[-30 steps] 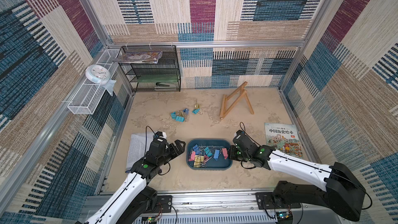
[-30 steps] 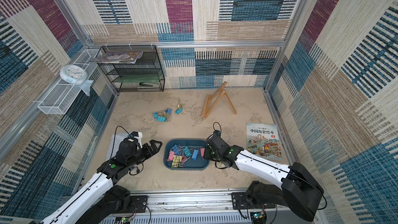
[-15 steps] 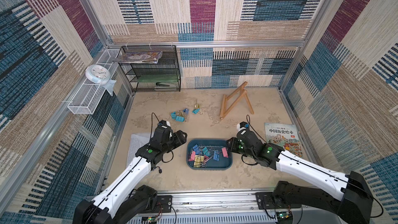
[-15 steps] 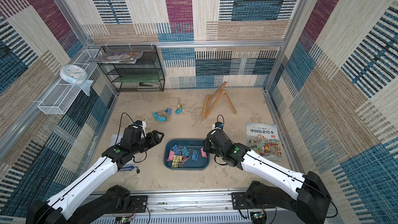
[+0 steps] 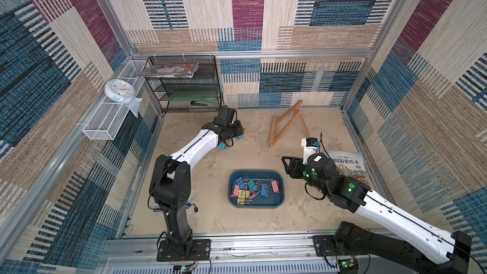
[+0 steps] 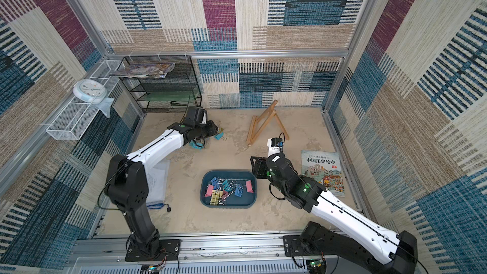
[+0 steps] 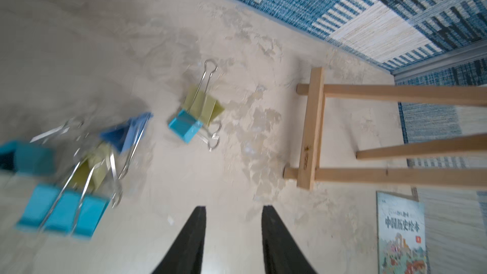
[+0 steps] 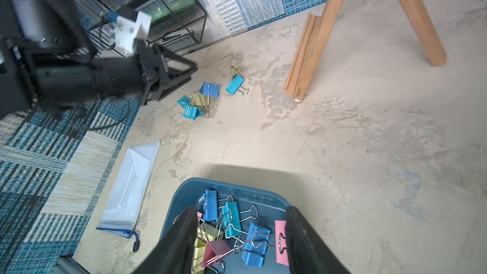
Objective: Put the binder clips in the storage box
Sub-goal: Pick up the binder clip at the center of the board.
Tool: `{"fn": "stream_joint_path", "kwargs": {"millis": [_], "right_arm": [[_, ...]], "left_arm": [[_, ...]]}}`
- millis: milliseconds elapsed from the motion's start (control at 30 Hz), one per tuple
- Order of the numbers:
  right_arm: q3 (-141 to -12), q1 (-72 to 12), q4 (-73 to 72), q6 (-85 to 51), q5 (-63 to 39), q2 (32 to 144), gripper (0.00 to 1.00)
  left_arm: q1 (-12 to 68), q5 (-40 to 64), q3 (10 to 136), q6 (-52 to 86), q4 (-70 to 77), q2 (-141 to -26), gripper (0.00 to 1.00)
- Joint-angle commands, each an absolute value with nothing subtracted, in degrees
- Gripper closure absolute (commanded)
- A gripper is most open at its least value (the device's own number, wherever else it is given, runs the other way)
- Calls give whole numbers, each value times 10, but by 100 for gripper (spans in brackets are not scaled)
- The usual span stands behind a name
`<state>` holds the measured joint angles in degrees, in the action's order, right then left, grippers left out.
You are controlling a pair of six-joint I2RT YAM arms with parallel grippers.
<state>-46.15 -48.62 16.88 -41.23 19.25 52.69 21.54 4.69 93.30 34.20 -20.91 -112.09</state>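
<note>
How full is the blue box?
Partly full. A heap of clips covers part of the box; the rest is bare. Some loose clips lie outside on the table.

the picture book (image 6: 324,175) on the worktop (image 6: 210,154), behind the right claw (image 6: 255,167) and past its wrist, bears the title 中国历史绘本; the fine print on the white pouch (image 8: 129,180) and the clock (image 6: 88,90) face are too small to read

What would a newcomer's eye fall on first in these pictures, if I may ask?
The storage box at the table's front, holding a jumble of pastel binder clips. Then the loose clips near the black rack at the back, where the left gripper hovers, jaws apart. A wooden easel sits nearby.
</note>
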Motion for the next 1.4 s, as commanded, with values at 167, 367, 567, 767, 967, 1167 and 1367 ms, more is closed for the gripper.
{"fn": "stream_joint_path", "kwargs": {"millis": [167, 367, 567, 767, 967, 1167, 1367], "right_arm": [[-457, -484, 178, -387, 216, 529, 29], [-432, -483, 188, -401, 225, 493, 27], [-423, -483, 195, -408, 227, 475, 25], [-425, -483, 200, -407, 233, 468, 25], [-425, -482, 198, -408, 226, 475, 25], [-419, -482, 194, -417, 217, 471, 24], [-406, -482, 195, -439, 190, 461, 15]], "left_arm": [[224, -53, 1257, 290, -418, -1350, 61], [227, -111, 1351, 244, -432, -1426, 58], [227, -115, 1428, 207, -441, -1485, 60], [226, -116, 1466, 194, -441, -1515, 77], [226, -99, 1455, 193, -441, -1503, 100], [232, -64, 1391, 200, -442, -1431, 100], [263, -48, 1318, 183, -441, -1298, 100]]}}
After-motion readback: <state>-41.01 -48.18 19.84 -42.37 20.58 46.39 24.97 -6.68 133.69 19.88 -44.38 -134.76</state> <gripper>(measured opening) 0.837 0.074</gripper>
